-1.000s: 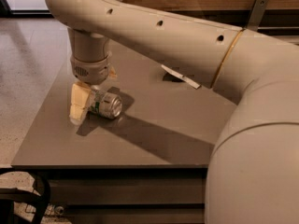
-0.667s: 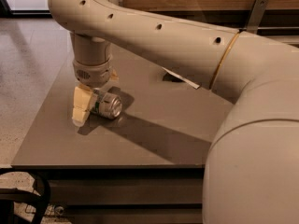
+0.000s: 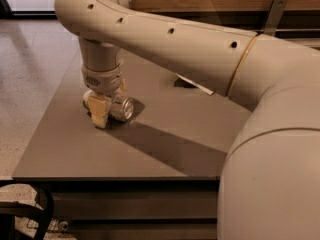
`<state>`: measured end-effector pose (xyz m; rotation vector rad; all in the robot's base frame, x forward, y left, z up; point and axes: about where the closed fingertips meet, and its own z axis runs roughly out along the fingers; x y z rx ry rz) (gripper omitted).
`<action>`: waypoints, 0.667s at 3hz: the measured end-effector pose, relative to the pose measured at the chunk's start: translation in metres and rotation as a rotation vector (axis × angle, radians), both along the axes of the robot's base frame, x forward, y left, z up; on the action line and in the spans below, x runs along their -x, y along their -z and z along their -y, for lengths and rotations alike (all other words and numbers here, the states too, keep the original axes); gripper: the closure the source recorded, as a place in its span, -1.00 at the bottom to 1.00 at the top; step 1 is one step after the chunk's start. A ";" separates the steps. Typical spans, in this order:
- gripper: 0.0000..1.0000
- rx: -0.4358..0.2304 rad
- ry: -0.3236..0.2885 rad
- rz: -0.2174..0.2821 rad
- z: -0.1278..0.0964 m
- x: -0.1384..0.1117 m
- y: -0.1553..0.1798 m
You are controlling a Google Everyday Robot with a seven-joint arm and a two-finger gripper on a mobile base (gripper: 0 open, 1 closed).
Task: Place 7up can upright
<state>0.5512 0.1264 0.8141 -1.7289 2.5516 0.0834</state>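
Note:
The 7up can (image 3: 122,109) lies on its side on the grey table (image 3: 165,149), left of the middle, with its silver end facing front right. My gripper (image 3: 111,106) hangs straight down from the wrist over the can. Its fingers straddle the can: one cream finger (image 3: 98,112) stands in front of the can's near side, and the other shows just behind the can. The can's green markings are hidden by the gripper. The can rests on the tabletop.
A flat white piece (image 3: 196,84) lies on the table behind the can, partly under my arm. My big arm covers the right side of the view. The table's front edge (image 3: 115,180) is near, with tiled floor (image 3: 30,74) to the left. A black object (image 3: 25,214) stands at bottom left.
The near finger has moved right, from in front of the can's left part to in front of its middle. The wrist has shifted slightly right. The can has stayed lying in nearly the same spot.

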 end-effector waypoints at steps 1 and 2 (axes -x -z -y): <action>0.25 -0.002 -0.001 0.001 -0.001 0.000 0.000; 0.71 -0.002 -0.001 0.001 -0.001 0.000 -0.004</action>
